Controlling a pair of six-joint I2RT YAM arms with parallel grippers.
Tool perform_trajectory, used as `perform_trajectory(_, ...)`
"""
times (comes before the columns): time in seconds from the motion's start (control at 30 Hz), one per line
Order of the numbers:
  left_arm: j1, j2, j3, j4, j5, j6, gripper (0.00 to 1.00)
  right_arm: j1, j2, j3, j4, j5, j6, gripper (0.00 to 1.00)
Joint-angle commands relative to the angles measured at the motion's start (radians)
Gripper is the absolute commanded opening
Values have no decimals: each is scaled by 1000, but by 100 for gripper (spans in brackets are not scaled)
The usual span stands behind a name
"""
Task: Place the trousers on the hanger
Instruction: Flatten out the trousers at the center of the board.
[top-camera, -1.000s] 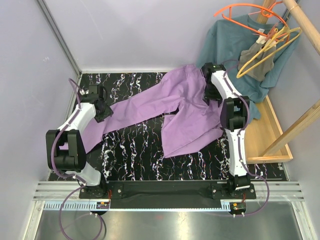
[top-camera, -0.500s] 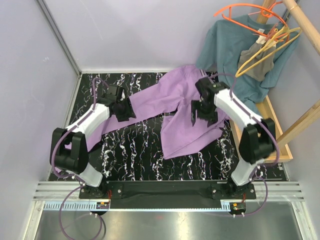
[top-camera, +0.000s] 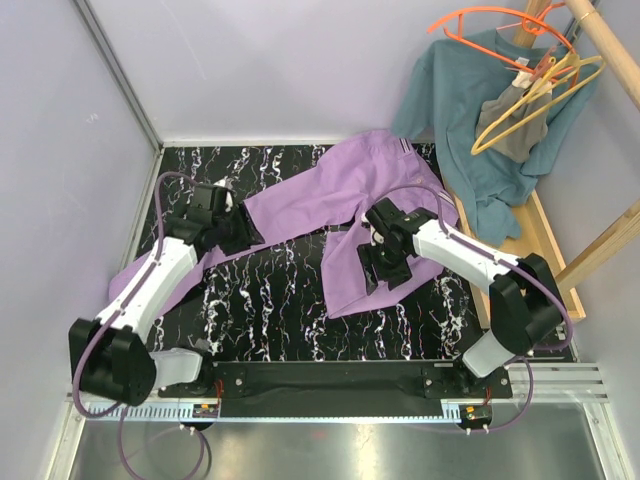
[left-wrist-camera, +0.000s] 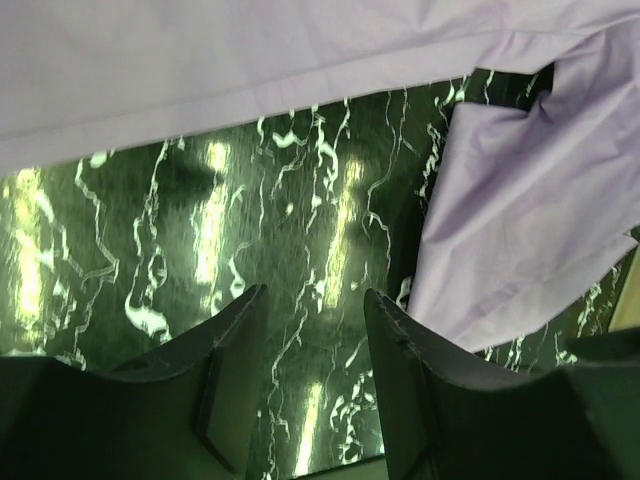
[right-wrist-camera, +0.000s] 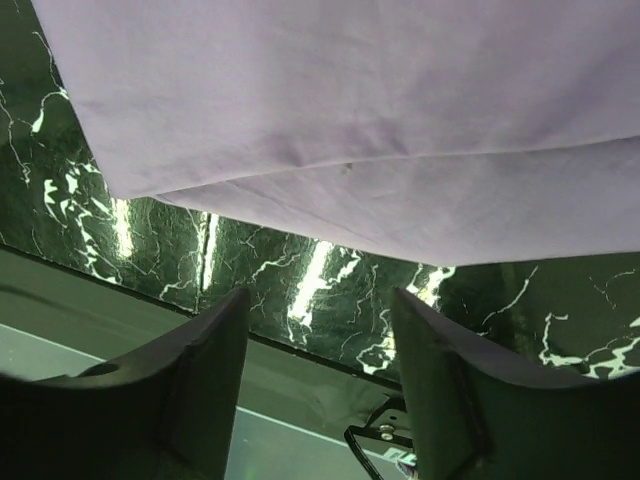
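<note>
**A:** Where is everything?

**B:** The large lilac cloth trousers (top-camera: 370, 190) lie spread on the black, white-veined table (top-camera: 270, 310). Their striped waistband (top-camera: 400, 148) is at the upper centre of the overhead view. One leg runs to the lower left and the other ends near the middle. The thin yellow plastic hanger (top-camera: 540, 109) hangs at the upper right, against the teal shirt (top-camera: 450, 90) and well apart from the trousers.

**A:** And the pincers?

**B:** The left gripper (left-wrist-camera: 312, 300) has its fingers partly apart with only bare table showing in the gap. It holds nothing, and the long leg's edge lies just ahead of it. The right gripper (right-wrist-camera: 320, 300) is spread wider and is also empty, right beside the shorter leg's hem.

**A:** So what is the step?

**B:** Taking hold of the cloth, I'd say. Each gripper should come in low at an edge so one finger slides under the fabric. The right one needs to catch both layers at the hem. Bringing the legs together first should make them easier to drape over the hanger's bar. A shallow pinch would probably slip.
</note>
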Motion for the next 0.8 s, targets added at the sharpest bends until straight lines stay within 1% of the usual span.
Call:
perform_trajectory(0.0, -5, -123, -41, -44, -12, -30, 48, 29, 3, -15, 66, 28, -66, 63)
perform_trajectory(0.03, -5, -146, -69, -54, -15, -33, 47, 39, -7, -29, 91, 47, -66, 63)
perform_trajectory(0.1, -5, -221, -98, -57, -21, -44, 47, 41, -23, -50, 115, 30, -67, 62)
perform_trajectory(0.13, -5, -244, -112, -66, -27, -51, 47, 44, -15, -49, 115, 33, -69, 64)
perform_trajectory(0.2, -6, -306, -150, -78, -36, -71, 47, 53, 14, -42, 112, 35, -70, 68)
perform_trajectory(0.23, -6, -324, -164, -92, -35, -76, 47, 59, 22, -44, 115, 38, -66, 74)
perform_trajectory(0.3, -5, -372, -175, -113, -50, -82, 47, 69, 41, -58, 115, 47, -52, 78)
perform_trajectory(0.37, -5, -399, -185, -123, -61, -85, 47, 75, 68, -65, 119, 56, -38, 80)
perform_trajectory(0.43, -5, -426, -191, -135, -65, -88, 47, 76, 81, -64, 130, 96, -8, 80)
perform_trajectory(0.6, -5, -484, -201, -167, -45, -116, 47, 82, 132, -62, 136, 111, 17, 80)
perform_trajectory(0.67, -5, -508, -192, -181, -55, -108, 47, 85, 150, -58, 110, 125, 25, 82)
perform_trajectory(0.77, -5, -502, -152, -218, -76, -79, 48, 89, 155, -76, 101, 133, 45, 85)
